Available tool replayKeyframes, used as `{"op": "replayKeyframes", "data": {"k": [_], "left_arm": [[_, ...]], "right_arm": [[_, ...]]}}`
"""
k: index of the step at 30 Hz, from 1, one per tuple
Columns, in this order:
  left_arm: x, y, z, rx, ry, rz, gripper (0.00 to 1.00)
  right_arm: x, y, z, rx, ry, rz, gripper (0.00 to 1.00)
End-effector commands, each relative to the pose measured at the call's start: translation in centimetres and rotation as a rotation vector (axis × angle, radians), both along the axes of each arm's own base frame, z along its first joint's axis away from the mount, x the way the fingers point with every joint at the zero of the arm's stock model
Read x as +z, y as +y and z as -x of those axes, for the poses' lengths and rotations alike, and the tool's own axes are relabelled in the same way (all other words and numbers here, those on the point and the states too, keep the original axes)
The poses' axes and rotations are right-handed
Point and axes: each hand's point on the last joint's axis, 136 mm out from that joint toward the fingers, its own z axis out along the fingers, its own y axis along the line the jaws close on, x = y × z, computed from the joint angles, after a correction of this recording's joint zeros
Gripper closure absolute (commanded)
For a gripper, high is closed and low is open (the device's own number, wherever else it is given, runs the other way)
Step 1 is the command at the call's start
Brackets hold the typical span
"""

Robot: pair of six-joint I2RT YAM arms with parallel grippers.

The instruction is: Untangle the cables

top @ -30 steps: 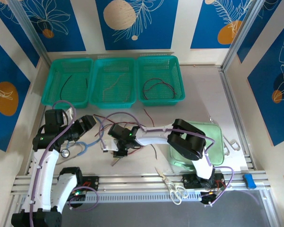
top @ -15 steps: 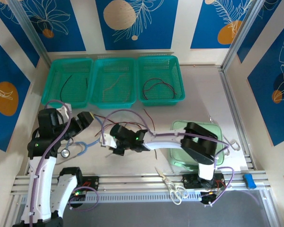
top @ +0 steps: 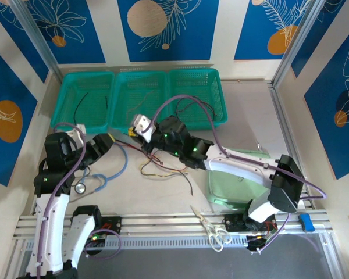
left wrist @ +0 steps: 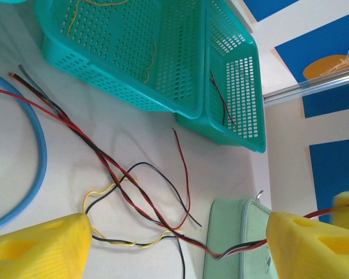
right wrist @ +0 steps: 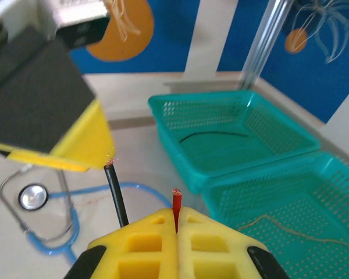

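Note:
A loose tangle of red, black and yellow cables point(top: 163, 168) lies on the table; in the left wrist view the cables point(left wrist: 134, 192) cross under my left gripper. My right gripper point(right wrist: 175, 224) is shut on a red cable end point(right wrist: 176, 200), and a black cable end point(right wrist: 115, 195) sticks up beside it. From above, the right gripper point(top: 134, 134) hangs raised in front of the middle basket, with strands trailing down to the tangle. My left gripper point(top: 106, 143) stands open just left of it with nothing between its fingers point(left wrist: 35, 250).
Three teal baskets point(top: 141, 75) line the back, each with a cable inside. A light-blue stethoscope point(top: 81, 187) lies at the left, a green pouch point(top: 238, 180) at the right, and a bundled white cable on the front rail.
My right arm has swung back and left from mid-table, lifting the red cable toward the baskets with its gripper shut. The left gripper has barely moved.

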Motion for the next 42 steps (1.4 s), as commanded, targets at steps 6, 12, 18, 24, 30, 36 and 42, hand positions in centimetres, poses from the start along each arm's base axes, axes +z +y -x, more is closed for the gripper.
{"op": "replayKeyframes", "data": {"k": [6, 12, 18, 24, 30, 36, 42], "left_arm": [[2.7, -1.0, -0.5, -0.049, -0.100, 0.067, 0.22], [5.6, -2.0, -0.4, -0.100, -0.232, 0.132, 0.37], [7.9, -3.0, -0.3, -0.161, -0.314, 0.162, 0.40], [8.9, -3.5, -0.5, -0.192, -0.334, 0.180, 0.38], [8.9, -4.2, -0.8, -0.217, -0.329, 0.191, 0.39], [8.2, -4.6, -1.0, -0.226, -0.314, 0.186, 0.42], [7.9, -5.1, -1.0, -0.240, -0.309, 0.185, 0.47]], "right_arm": [[8.3, -1.8, -0.9, -0.043, -0.070, -0.213, 1.00], [5.7, -2.0, -2.1, -0.090, -0.002, -0.199, 1.00], [3.4, -1.5, -2.8, -0.108, 0.054, -0.154, 1.00], [2.1, -0.4, -2.8, -0.091, 0.078, -0.111, 1.00], [1.4, 0.7, -2.5, -0.072, 0.095, -0.084, 1.00], [1.1, 1.9, -2.0, -0.046, 0.092, -0.065, 1.00], [1.1, 3.1, -1.5, -0.020, 0.084, -0.046, 1.00]]}}
